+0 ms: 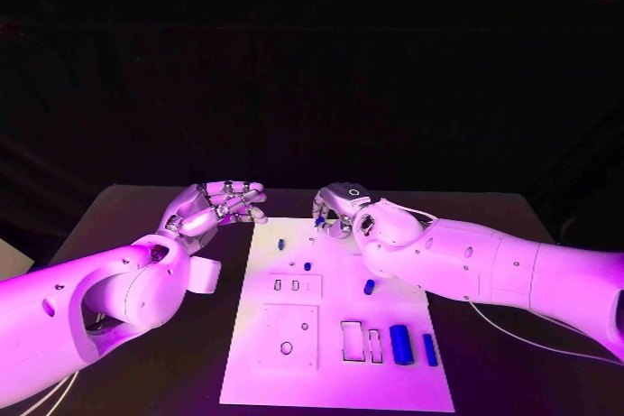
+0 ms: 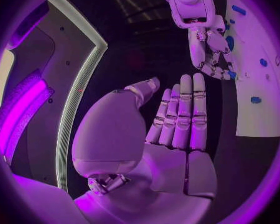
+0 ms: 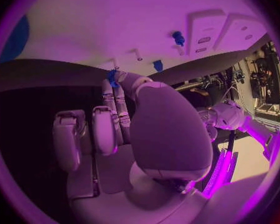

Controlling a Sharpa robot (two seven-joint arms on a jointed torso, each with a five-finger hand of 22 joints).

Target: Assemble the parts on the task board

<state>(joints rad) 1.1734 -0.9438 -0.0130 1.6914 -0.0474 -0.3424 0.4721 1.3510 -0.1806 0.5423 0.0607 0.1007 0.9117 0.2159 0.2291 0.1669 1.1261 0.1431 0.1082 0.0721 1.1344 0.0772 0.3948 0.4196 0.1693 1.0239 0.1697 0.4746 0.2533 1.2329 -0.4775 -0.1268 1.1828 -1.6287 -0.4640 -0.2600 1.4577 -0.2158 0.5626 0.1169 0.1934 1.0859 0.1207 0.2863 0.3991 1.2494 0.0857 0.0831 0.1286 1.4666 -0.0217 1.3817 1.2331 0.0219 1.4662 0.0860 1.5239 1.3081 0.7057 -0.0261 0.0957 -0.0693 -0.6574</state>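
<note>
Evidently the right hand [image 1: 349,210] is working at the far edge of the white task board [image 1: 341,380], its fingers curled downward over that edge. In the right wrist view a small blue part [image 3: 112,77] sits right at the fingertips [image 3: 107,92], seemingly pinched between thumb and finger, though the palm covers most of the contact, so I would not swear to the grip.

To do this step well, I judge the hand should keep the part upright and settle it straight down into its seat on the board, with no sideways drag; a tilt would likely jam it or flick it off the far edge onto the black table [image 1: 520,362]. A slow release, thumb last, seems wise.

The left hand [image 1: 218,205] hovers over the table just left of the board's far corner, holding nothing; its fingers [image 2: 187,112] lie straight and side by side, with the thumb a little apart.

Other blue pieces lie well clear of both hands: a small peg [image 1: 281,244] near the far left of the board, a short piece [image 1: 370,287] near its middle, and two long bars [image 1: 402,344] at the near right beside open slots.
</note>
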